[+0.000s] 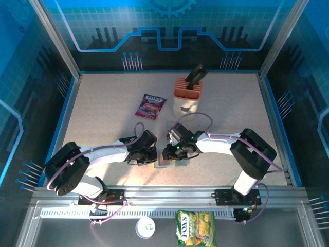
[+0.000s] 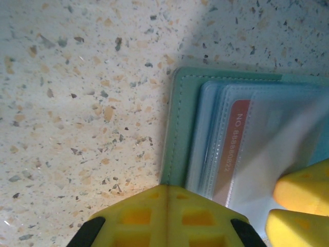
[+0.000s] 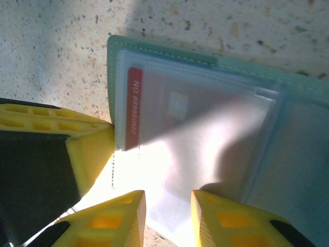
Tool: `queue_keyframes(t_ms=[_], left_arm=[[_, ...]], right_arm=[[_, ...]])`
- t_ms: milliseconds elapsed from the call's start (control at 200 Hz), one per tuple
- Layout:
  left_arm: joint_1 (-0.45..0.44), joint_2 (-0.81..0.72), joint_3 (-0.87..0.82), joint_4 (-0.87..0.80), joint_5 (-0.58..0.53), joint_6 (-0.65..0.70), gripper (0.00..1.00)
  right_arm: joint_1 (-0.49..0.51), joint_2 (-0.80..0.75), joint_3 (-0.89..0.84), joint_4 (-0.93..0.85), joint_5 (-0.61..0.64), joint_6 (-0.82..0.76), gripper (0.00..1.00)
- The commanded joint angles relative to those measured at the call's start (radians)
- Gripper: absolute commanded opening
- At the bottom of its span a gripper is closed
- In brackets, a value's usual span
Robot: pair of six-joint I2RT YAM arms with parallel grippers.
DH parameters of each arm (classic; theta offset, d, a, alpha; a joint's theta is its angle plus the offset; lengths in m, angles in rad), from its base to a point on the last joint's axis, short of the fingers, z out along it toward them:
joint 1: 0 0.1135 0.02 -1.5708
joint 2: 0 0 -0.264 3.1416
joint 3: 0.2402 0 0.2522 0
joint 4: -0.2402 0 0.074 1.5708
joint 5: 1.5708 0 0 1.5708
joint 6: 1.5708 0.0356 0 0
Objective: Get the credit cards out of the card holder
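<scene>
Red-striped plastic credit card (image 3: 134, 108) sits inside the clear sleeves of the opened flat grey-green card holder (image 3: 169, 51), lying centre-near on the speckled beige tabletop (image 1: 103, 113); left gripper (image 2: 167, 193), fingers pressed together, rests at its corner; right gripper (image 3: 167, 198), fingers spread, straddles the sleeve edge. Judged best: pin the holder, pinch card rather than film, draw it along the pocket; open room lies left and right, the purple-red crinkly snack packet (image 1: 150, 106) and peach slotted block (image 1: 187, 92) standing well beyond, the metal front rail (image 1: 169, 194) close on the near side.

Cloudy plastic sleeves (image 3: 205, 128) blur the credit card (image 3: 134, 108), and the card holder (image 2: 177, 144) runs off-frame.
</scene>
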Motion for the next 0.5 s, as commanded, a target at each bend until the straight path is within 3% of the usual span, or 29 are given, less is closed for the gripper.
queue_keyframes(t_ms=[0,490], left_arm=[[0.010,0.012,0.012,-0.057,-0.024,0.024,0.00],[0.010,-0.030,0.043,-0.096,-0.030,0.038,0.00]], right_arm=[[0.002,-0.030,-0.015,-0.052,0.042,-0.006,0.29],[-0.012,-0.044,-0.056,-0.013,0.026,0.004,0.28]])
